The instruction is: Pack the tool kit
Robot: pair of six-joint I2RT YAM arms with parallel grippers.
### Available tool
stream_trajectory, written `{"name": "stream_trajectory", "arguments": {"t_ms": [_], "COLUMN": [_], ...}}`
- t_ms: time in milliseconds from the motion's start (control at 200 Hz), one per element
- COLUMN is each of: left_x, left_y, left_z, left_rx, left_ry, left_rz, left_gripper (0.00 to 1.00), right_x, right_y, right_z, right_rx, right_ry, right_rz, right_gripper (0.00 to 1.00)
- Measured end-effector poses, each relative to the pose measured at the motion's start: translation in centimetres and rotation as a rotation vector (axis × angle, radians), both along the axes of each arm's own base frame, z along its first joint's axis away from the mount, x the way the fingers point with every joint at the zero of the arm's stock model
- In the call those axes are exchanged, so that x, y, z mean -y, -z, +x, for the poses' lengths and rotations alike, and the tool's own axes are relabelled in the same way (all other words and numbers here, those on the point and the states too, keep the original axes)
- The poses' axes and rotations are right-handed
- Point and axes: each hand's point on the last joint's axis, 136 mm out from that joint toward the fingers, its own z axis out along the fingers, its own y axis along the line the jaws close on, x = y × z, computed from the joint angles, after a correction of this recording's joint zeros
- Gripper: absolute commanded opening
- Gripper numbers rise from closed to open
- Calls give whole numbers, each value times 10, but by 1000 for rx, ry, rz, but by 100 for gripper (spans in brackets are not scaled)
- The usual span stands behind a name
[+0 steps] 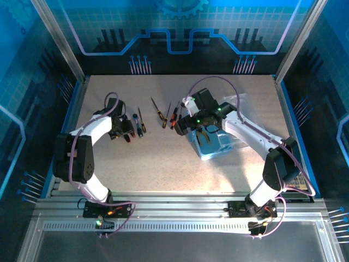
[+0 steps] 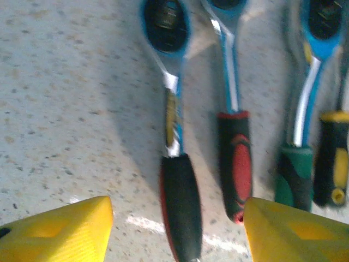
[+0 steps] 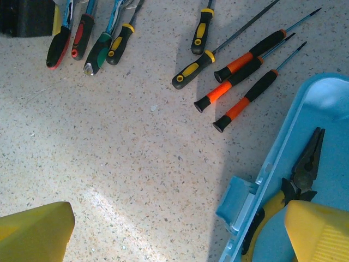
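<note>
Speckled matte table [image 1: 163, 174] inside a blue-lit cage. The translucent light-blue case [image 3: 327, 103] sits right of centre, rigid and slick-looking, with the yellow-and-black-handled pliers [image 3: 305, 166] already lying in it. The right end effector [image 3: 177, 218] hangs spread wide over the case's edge, holding nothing. The left end effector [image 2: 177, 218] is spread too, straddling a black-handled tool [image 2: 180, 191] without touching it. Slim screwdrivers [image 3: 240, 65] lie loose in a row on the table. I'd guess they're light and roll easily, so grab mid-handle, where the rubbery grip is fattest.

Top view high above table [image 1: 163, 169]; wrist views close, share screwdrivers [image 3: 82, 35].
</note>
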Motion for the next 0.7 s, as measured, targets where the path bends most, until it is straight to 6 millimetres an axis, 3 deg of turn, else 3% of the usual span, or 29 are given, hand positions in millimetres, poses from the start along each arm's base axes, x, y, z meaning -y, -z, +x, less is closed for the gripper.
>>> {"name": "stream_trajectory", "arguments": {"t_ms": [185,505,700], "left_x": [-18,-24,-32], "left_y": [10,21,19], "left_z": [7,38,49], "left_rx": [-17,-21,-22], "left_ry": [-48,-46,-37], "left_rz": [11,27,67], "left_gripper": [54,53,40], "right_x": [-1,-2,-2], "right_y": [0,0,3], "right_z": [-1,-2,-1], "right_rx": [-1,-5,-8], "right_ry": [-9,-15,-17], "right_rz": [2,7,1], "right_gripper": [100,100,100]}}
